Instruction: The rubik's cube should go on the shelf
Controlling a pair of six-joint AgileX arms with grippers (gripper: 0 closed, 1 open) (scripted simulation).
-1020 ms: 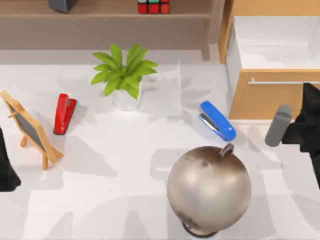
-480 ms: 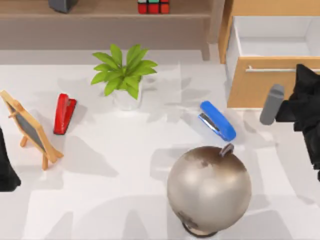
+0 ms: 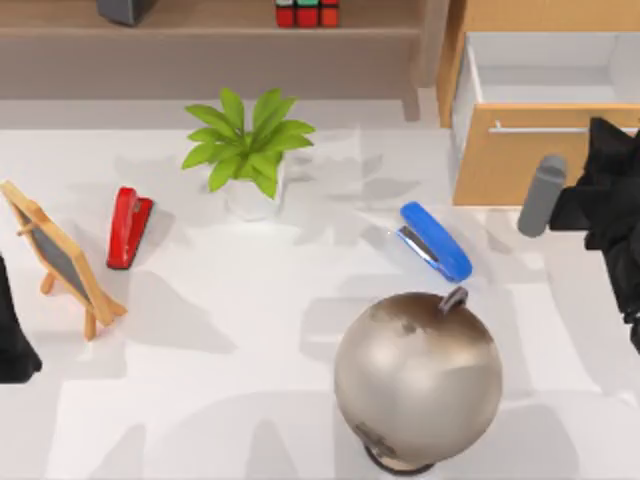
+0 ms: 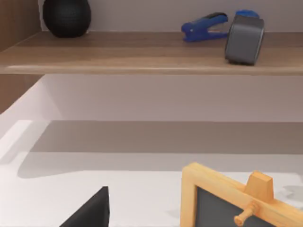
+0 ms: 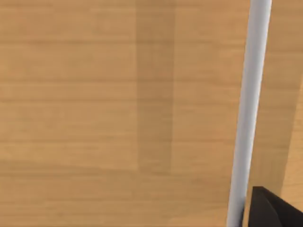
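Rubik's cube [image 3: 307, 12] on shelf [image 3: 210, 35] board, top centre of frame; right gripper [image 3: 612, 175] at right edge, against drawer front [image 3: 520, 165] by metal handle [image 5: 248, 113], fingers' state cannot tell; left arm [image 3: 12, 330] parked at left edge, gripper state cannot tell.

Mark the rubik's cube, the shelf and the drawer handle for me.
rubik's cube [image 3: 307, 13]: top view, on its middle red square.
shelf [image 3: 210, 30]: top view, on the front edge of its board.
drawer handle [image 3: 540, 128]: top view, on the metal bar's middle.
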